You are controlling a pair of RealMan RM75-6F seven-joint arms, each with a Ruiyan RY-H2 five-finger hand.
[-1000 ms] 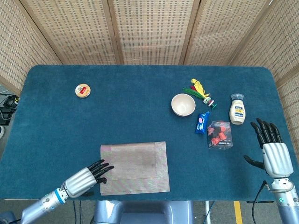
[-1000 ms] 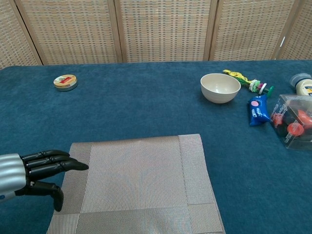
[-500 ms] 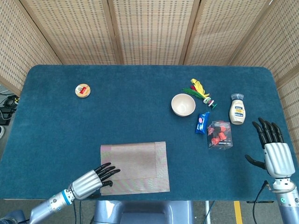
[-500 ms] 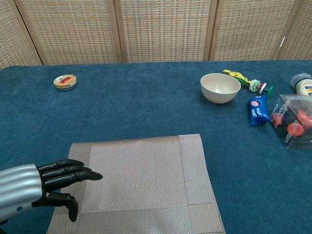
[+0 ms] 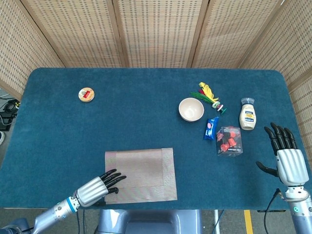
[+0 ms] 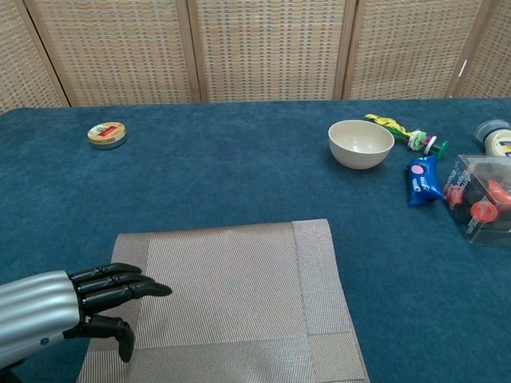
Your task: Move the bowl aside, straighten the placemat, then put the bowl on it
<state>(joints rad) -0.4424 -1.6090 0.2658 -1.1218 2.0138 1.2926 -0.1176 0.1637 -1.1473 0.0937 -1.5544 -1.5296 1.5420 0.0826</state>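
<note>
The cream bowl (image 5: 191,108) (image 6: 361,143) stands empty on the blue table, right of centre and far from the mat. The woven grey placemat (image 5: 141,174) (image 6: 231,299) lies flat at the table's front edge. My left hand (image 5: 95,188) (image 6: 60,306) hovers over the mat's near left corner, its dark fingers stretched out and apart, holding nothing. My right hand (image 5: 285,157) stands at the front right, fingers spread upward and empty; the chest view does not show it.
A small round tin (image 5: 86,94) (image 6: 106,134) sits at the far left. Near the bowl lie a feathered toy (image 5: 208,94), a blue packet (image 5: 210,127), a clear box with red pieces (image 5: 229,141) and a white squeeze bottle (image 5: 247,115).
My left hand has drifted toward the near edge and slightly right over the mat's corner. My right hand has barely moved. Bowl and mat are where they were.
</note>
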